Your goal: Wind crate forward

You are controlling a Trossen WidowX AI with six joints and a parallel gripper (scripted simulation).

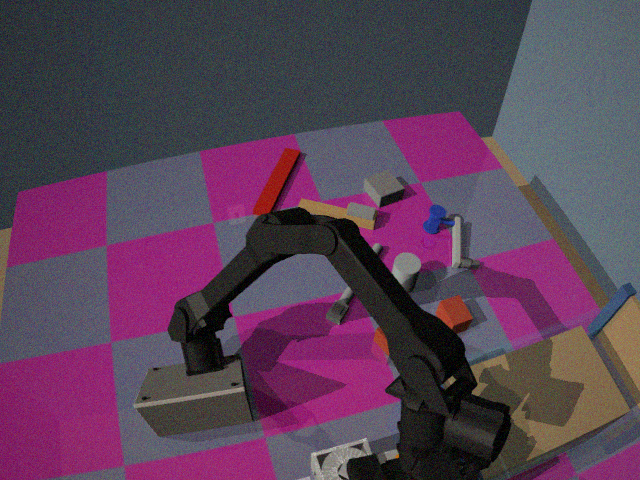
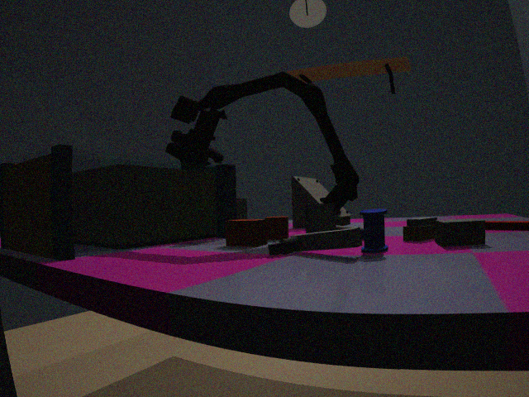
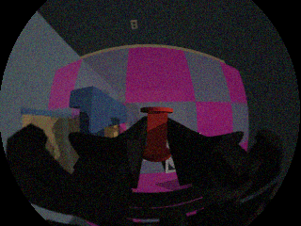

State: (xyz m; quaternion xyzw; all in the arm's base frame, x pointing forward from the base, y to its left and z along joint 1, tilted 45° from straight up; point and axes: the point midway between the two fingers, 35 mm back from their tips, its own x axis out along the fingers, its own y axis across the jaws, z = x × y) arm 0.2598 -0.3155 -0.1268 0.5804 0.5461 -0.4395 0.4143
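Observation:
My gripper [image 3: 156, 120] is shut on a red spool-shaped knob [image 3: 157, 126], taken as the winch handle's grip. In the exterior view my gripper hangs upright beside the blue frame's top. The winch [image 1: 341, 459] [image 3: 170, 165], a pale square housing with a round disc, is partly cut off at the bottom of the top view. Whether the key sits in its hole is hidden. The tan crate [image 1: 547, 377] looks flat in the clear-panelled cubby; the arm hides its front edge. The blue steel frame [image 3: 95, 101] stands left of my fingers in the wrist view.
Orange blocks [image 1: 454, 314] [image 2: 245, 232], a grey cylinder [image 1: 406, 268] and a grey hammer-like tool [image 1: 338, 312] lie near the cubby. A grey crank with a blue knob [image 1: 435, 219] [image 2: 374, 231] lies farther back. A red bar [image 1: 276, 180] and grey block [image 1: 383, 188] lie beyond.

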